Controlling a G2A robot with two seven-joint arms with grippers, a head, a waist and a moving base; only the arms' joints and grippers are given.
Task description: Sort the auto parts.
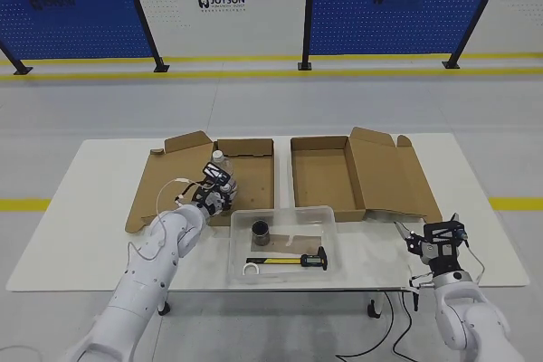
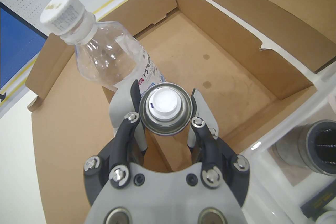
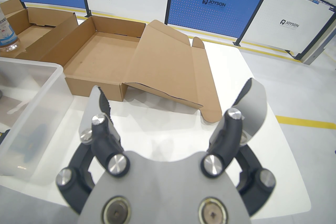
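Here, silver-rimmed, white-capped spray can (image 2: 164, 110).

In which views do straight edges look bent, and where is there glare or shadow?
Left wrist view: box walls bow, glints sit on the clear bottle and the spray can. Right wrist view: the fence panels curve, the box flap throws a soft shadow on the table. Top view: table edges look straight, light even.

Grey floor (image 1: 271, 104) with yellow lines (image 1: 9, 204), blue and white perforated panels (image 1: 63, 27) behind.
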